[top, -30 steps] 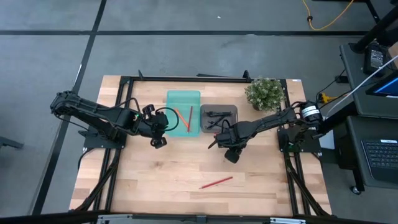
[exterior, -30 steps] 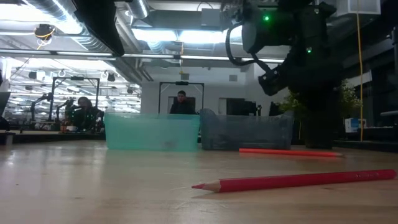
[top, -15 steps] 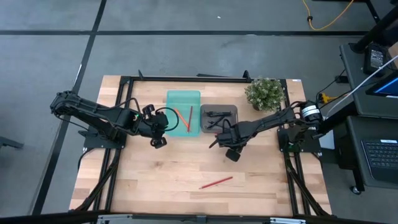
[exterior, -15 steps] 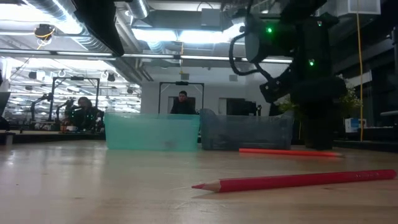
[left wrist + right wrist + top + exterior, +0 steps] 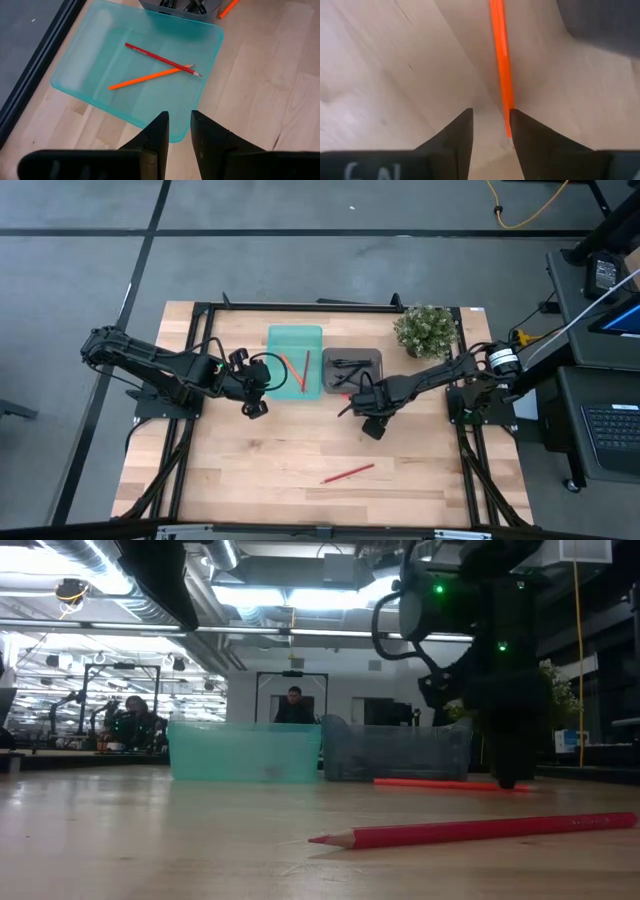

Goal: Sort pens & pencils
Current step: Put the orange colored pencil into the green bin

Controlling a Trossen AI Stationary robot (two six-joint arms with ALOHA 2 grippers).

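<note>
- Right gripper (image 5: 347,409) is down at the table just in front of the grey tray (image 5: 352,370), right over the orange pencil (image 5: 501,60) lying on the wood there. In the right wrist view the fingers (image 5: 455,137) have a small gap between them, and the pencil runs along the inner edge of one finger rather than sitting squarely in that gap – nothing is gripped, as far as I can see.
- Left gripper (image 5: 257,385) hangs by the near-left edge of the teal tray (image 5: 102,30). Its fingers (image 5: 159,135) stand slightly apart too, with nothing in them.
- Teal tray has two sticks in it – a red pencil (image 5: 162,60) crossed over an orange one (image 5: 150,78), touching near their tips.
- Grey tray holds a few black pens (image 5: 350,365), all piled together so I can't count them properly.
- One more red pencil (image 5: 348,473) lies on its own on the table (image 5: 250,470), well apart from both trays and towards the front edge. It's the big one up close in the low view.
- Potted plant (image 5: 427,330) sits at the back right, near the grey tray.
- Readable writing: only a bit of white lettering on the right wrist's housing, cut off by the edge, can't make it out. No brand visible on the pencils.
- A person shows in the room behind the trays.
</note>
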